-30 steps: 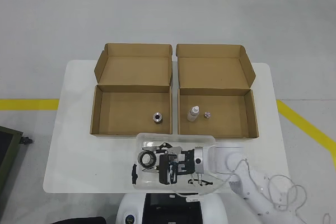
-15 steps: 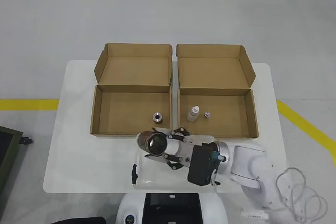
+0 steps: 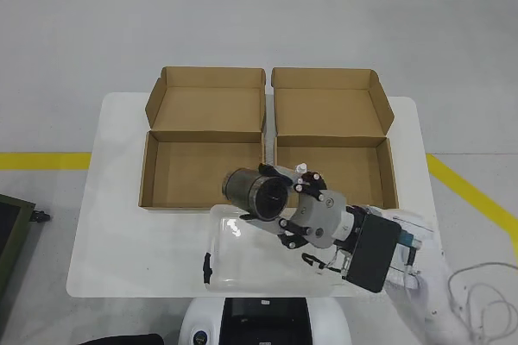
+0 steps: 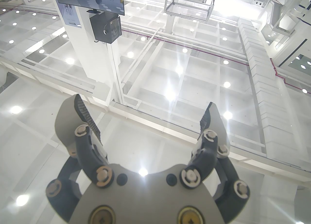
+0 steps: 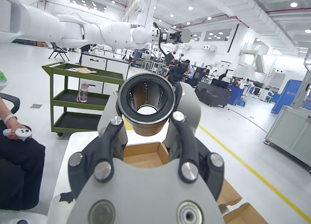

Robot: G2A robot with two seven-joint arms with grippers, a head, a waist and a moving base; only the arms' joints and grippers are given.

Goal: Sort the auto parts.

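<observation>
My right gripper point(image 3: 274, 197) is shut on a dark, hollow cylindrical bearing point(image 3: 252, 191). It holds the bearing in the air above the near right corner of the left cardboard box point(image 3: 168, 172). In the right wrist view the bearing point(image 5: 148, 120) faces the camera end-on between the two fingers point(image 5: 114, 123), with a box point(image 5: 145, 154) below it. A white bottle point(image 3: 303, 165) peeks out beside the gripper in the right cardboard box point(image 3: 363, 177). My left gripper point(image 4: 144, 103) is open, holds nothing, and points up at the ceiling.
A clear plastic bin point(image 3: 250, 254) sits on the white table point(image 3: 112, 224) in front of the boxes, under the right arm. Both box lids stand open at the far side. A green cart point(image 5: 85, 103) stands on the floor beyond the table.
The right gripper has lifted the bearing out of the clear bin and carried it up and away, toward the boxes. The arm has swung out to the right.
</observation>
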